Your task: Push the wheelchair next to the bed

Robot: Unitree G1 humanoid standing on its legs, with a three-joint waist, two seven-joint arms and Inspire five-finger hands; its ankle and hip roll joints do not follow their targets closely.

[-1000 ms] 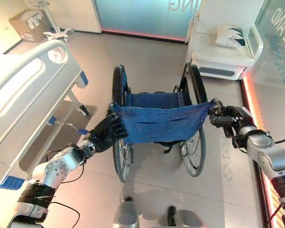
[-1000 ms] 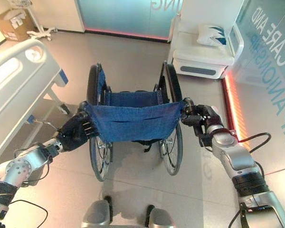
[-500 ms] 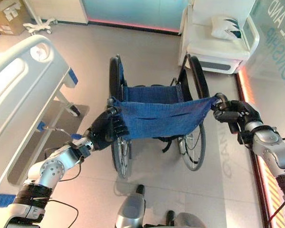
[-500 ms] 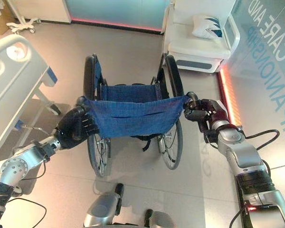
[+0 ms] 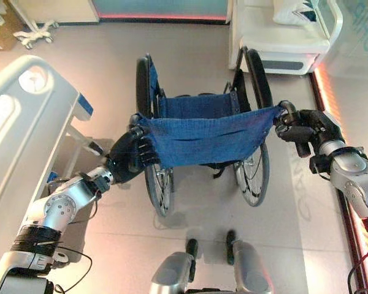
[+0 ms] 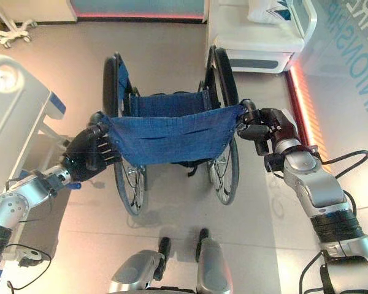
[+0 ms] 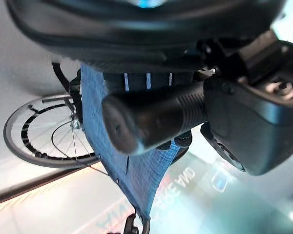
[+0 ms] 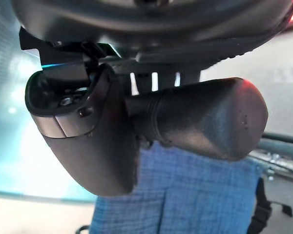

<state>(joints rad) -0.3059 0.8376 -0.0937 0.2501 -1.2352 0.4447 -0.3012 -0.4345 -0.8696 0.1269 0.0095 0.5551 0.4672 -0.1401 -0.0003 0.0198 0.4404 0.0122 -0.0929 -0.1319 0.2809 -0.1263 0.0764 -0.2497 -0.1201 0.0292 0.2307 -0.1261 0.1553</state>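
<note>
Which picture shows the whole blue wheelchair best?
The left eye view: the wheelchair shows whole, with both big wheels, beside the bed, the left hand and right hand curled on its handles. The right eye view shows nearly the same. The wrist views show bits: a handle, blue cloth, one wheel.

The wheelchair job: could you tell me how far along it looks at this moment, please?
Done: both hands are on the push handles, the left hand curled round one and the right hand round the other, behind the blue backrest. In hand: the wheelchair stands on open floor, facing away. Left: the bed lies off to the robot's left, a gap of floor between, though the chair is beside it.
</note>
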